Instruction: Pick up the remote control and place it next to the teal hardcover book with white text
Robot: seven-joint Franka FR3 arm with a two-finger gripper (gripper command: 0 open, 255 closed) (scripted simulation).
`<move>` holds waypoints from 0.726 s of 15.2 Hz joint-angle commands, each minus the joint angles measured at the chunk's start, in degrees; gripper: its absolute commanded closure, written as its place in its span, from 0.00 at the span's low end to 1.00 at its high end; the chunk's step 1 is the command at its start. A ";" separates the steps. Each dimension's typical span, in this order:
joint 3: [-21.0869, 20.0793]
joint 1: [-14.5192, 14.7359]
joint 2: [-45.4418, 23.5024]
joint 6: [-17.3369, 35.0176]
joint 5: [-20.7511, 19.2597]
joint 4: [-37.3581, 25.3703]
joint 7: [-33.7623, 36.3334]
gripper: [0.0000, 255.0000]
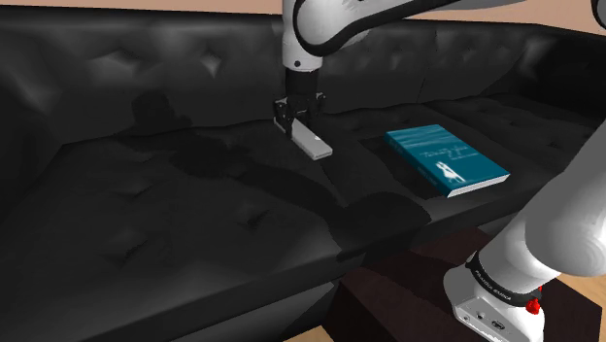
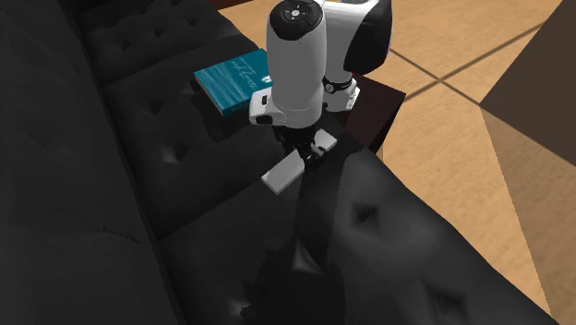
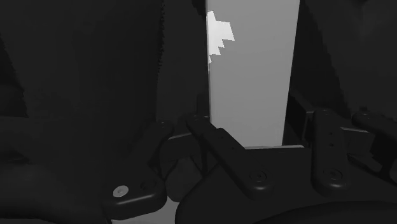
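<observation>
The remote control [image 1: 314, 142] is a plain light grey bar. My gripper [image 1: 296, 120] is shut around its middle and holds it tilted just above the black sofa seat [image 1: 194, 214]. In the wrist view the remote [image 3: 254, 76] runs straight out from between the fingers [image 3: 219, 146]. The teal hardcover book [image 1: 447, 160] with white text lies flat on the seat, towards the shoulder view's right of the remote. In the second exterior view the remote [image 2: 284, 173] hangs under the gripper [image 2: 309, 157], and the book [image 2: 231, 83] lies beyond the arm.
The tufted sofa backrest [image 1: 146, 68] rises behind the seat. The dark stand [image 1: 408, 301] sits against the sofa's front edge. Wooden floor [image 2: 462, 138] spreads beyond the sofa, and a brown piece of furniture [image 2: 535, 111] stands at the second exterior view's right.
</observation>
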State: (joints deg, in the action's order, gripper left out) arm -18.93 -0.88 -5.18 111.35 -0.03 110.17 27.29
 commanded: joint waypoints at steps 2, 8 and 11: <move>1.41 -1.93 4.26 0.71 1.31 4.79 -3.92 1.00; 5.46 -5.45 12.24 1.76 2.84 13.77 -12.32 1.00; 7.84 -7.10 15.59 1.96 2.91 17.38 -16.49 1.00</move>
State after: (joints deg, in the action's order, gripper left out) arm -12.07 -7.26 9.48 113.24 2.96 126.53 12.57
